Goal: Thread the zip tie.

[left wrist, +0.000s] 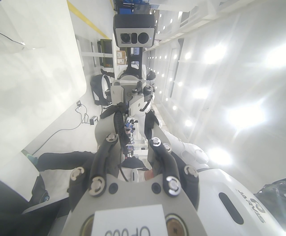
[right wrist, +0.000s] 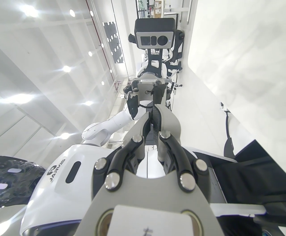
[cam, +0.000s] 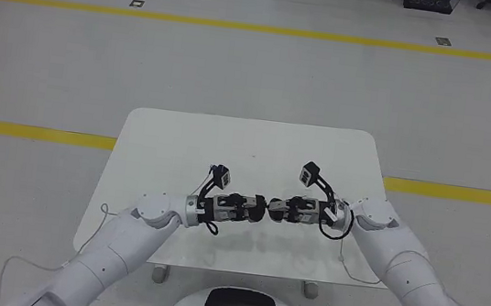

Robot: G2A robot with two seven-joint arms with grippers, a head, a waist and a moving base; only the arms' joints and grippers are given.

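Observation:
Both arms meet tip to tip a little above the front middle of the white table [cam: 247, 144]. My right gripper [right wrist: 151, 111] has its fingers almost together, pinched on a thin black zip tie [right wrist: 145, 106]. The zip tie curves across to my left gripper [right wrist: 145, 99]. The left gripper [left wrist: 134, 114] faces the right one with its black-padded fingers [left wrist: 119, 125] clearly apart, and the right gripper's tips [left wrist: 120, 106] sit between them. In the top view the left gripper [cam: 255, 209] and right gripper [cam: 277, 208] touch nose to nose. Most of the zip tie is hidden by the fingers.
The table's bare top [cam: 319, 157] stretches behind the grippers, and its front edge [cam: 240, 271] lies just beneath the arms. Yellow floor lines [cam: 36, 133] run past both sides. Grey floor surrounds the table.

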